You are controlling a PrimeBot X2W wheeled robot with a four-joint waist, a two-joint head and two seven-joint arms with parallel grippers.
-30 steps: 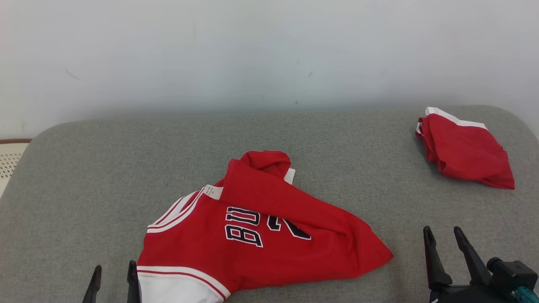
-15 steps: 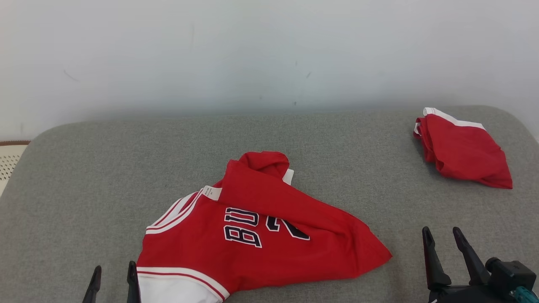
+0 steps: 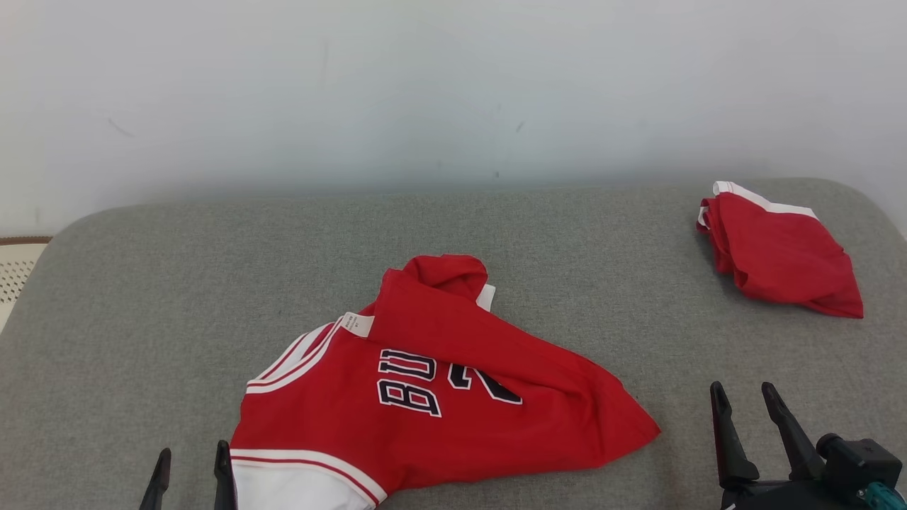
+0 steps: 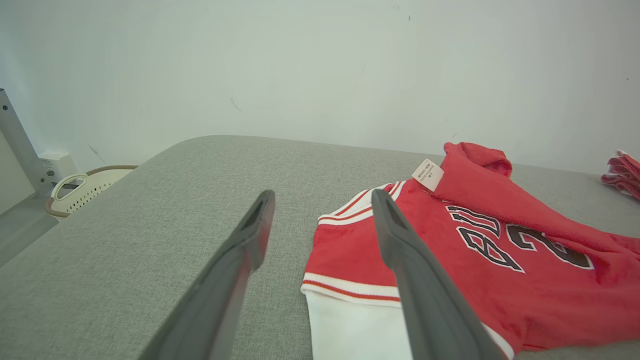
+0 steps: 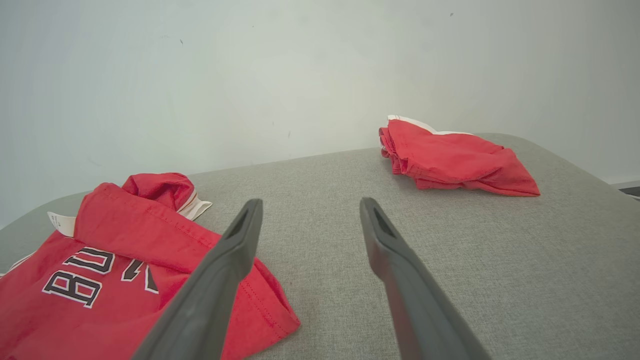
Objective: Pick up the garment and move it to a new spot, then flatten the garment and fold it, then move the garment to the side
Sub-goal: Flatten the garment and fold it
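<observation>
We read "BU" and a part-hidden "2" on the red jersey [image 3: 453, 432] at lower centre; print on its white tag [image 3: 358, 324] is unreadable

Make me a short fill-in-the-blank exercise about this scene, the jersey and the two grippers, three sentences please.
1. The crumpled jersey is mostly ____ with dark lettering.
2. The left gripper and the right gripper both stand ____, holding nothing.
3. The folded garment lies on the grey surface toward the robot's ____.

Missing words: red; open; right.
</observation>
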